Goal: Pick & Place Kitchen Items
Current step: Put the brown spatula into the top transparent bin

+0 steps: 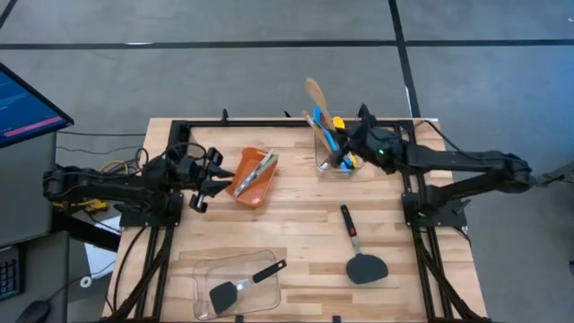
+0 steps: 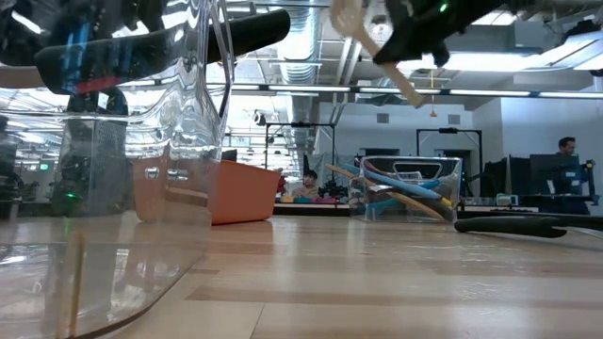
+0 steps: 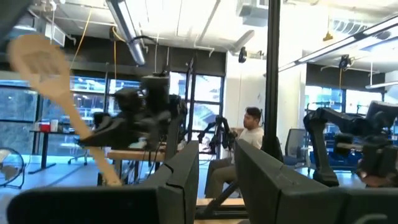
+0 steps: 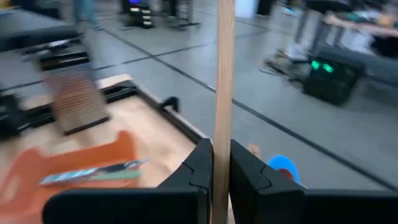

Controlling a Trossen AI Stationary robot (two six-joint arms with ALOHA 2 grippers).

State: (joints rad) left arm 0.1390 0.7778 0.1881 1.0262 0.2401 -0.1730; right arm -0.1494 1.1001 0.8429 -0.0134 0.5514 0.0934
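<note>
At the near edge we see one black spatula (image 1: 244, 285) in a clear tray (image 1: 204, 274) and another (image 1: 359, 256) lying on the table (image 1: 296, 224). Mid-table, our left gripper (image 1: 208, 179) waits beside the orange bin (image 1: 260, 193), fingers partly apart on nothing. Farthest, our right gripper (image 1: 352, 144) is clamped on a wooden spoon (image 1: 316, 93) above the clear container (image 1: 334, 163); we judge this a put-in, next releasing it into the container

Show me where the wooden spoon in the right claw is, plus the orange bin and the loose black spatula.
wooden spoon (image 1: 314, 91), high view, on its bowl.
orange bin (image 1: 252, 190), high view, on its near wall.
black spatula (image 1: 365, 267), high view, on its blade.
</note>
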